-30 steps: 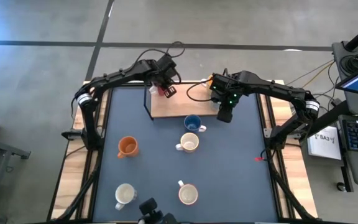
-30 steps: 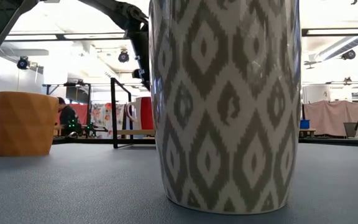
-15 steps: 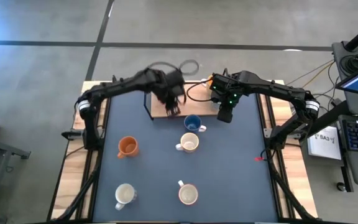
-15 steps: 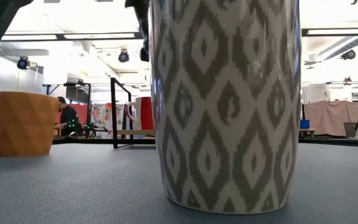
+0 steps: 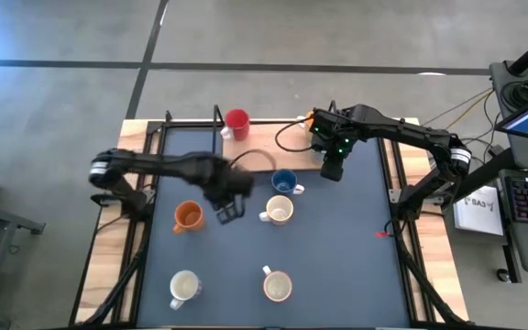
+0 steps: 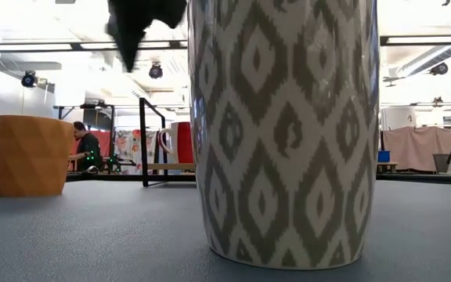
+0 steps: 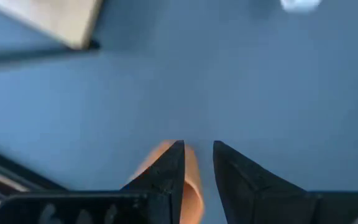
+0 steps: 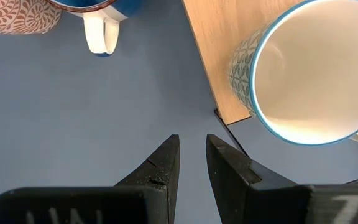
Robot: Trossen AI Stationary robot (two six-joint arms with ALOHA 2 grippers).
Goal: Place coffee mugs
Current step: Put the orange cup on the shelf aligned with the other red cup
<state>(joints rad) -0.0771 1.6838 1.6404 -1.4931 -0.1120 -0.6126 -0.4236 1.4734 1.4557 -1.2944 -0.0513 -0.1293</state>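
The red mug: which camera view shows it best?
The high view: the red mug stands uncovered on the wooden board at the table's far edge. The low view shows only part of it, hidden behind the patterned mug. Neither wrist view shows it.

Eight coffee mugs show: one red, one blue, one orange, three pale ones, a teal-rimmed one, and a yellow-orange one.
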